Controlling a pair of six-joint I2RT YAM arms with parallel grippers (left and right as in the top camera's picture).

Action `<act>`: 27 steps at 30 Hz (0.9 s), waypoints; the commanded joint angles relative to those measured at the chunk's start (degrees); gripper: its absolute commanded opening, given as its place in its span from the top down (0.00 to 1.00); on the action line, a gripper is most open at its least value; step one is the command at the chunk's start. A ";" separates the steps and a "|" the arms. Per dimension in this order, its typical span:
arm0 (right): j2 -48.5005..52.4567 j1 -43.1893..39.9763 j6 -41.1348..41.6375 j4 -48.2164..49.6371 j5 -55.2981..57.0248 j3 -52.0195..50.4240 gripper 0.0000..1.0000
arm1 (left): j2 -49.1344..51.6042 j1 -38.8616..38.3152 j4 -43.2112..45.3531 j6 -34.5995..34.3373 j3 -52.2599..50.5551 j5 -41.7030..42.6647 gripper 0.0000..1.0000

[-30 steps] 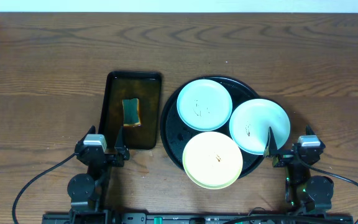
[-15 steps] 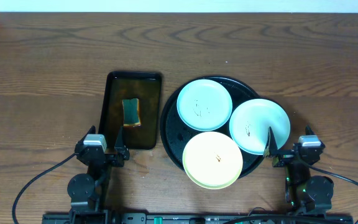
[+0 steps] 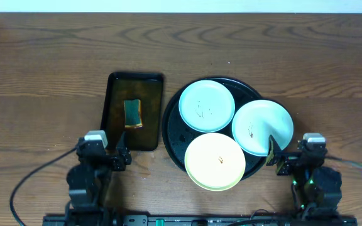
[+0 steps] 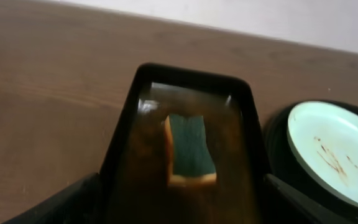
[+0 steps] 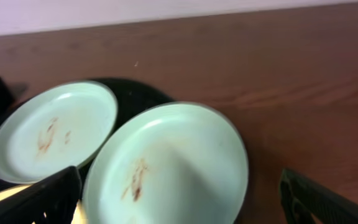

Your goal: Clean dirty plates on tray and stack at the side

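Three dirty plates lie on the round black tray (image 3: 176,135): a mint-white plate (image 3: 206,105) at the back, a mint-white plate (image 3: 263,127) at the right overhanging the rim, and a pale yellow plate (image 3: 215,161) at the front. The mint plates also show in the right wrist view (image 5: 166,165) (image 5: 51,130), with brown smudges. My left gripper (image 3: 119,154) is open at the near end of the rectangular tray, empty (image 4: 182,211). My right gripper (image 3: 280,157) is open at the right plate's near edge (image 5: 179,205), holding nothing.
A rectangular dark tray (image 3: 115,119) left of the round tray holds a green-and-yellow sponge (image 3: 132,113), also in the left wrist view (image 4: 189,149). Brown wood-grain tabletop (image 3: 43,75) lies all round, wide at the left, back and right.
Both grippers have tilted slightly. Plates, trays and sponge have not moved.
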 commanded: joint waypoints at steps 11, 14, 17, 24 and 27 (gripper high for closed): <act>36.54 0.20 1.92 -13.35 -10.58 23.78 0.01 | 38.27 0.24 -25.22 -1.42 34.88 0.85 0.20; 42.03 0.22 -0.44 -14.56 -11.26 27.85 0.01 | 43.87 0.24 -28.52 -1.44 38.45 0.83 0.20; 45.09 0.20 -1.31 -12.37 -10.71 28.92 0.01 | 47.45 0.24 -29.35 -1.46 38.53 3.52 0.20; 47.56 -3.02 4.55 -11.98 -0.33 28.96 0.01 | 54.53 0.09 -23.30 -1.44 39.80 6.62 0.20; 47.63 -5.77 4.55 -12.13 -0.57 28.98 0.01 | 60.13 0.02 -23.32 -1.42 42.71 3.52 0.20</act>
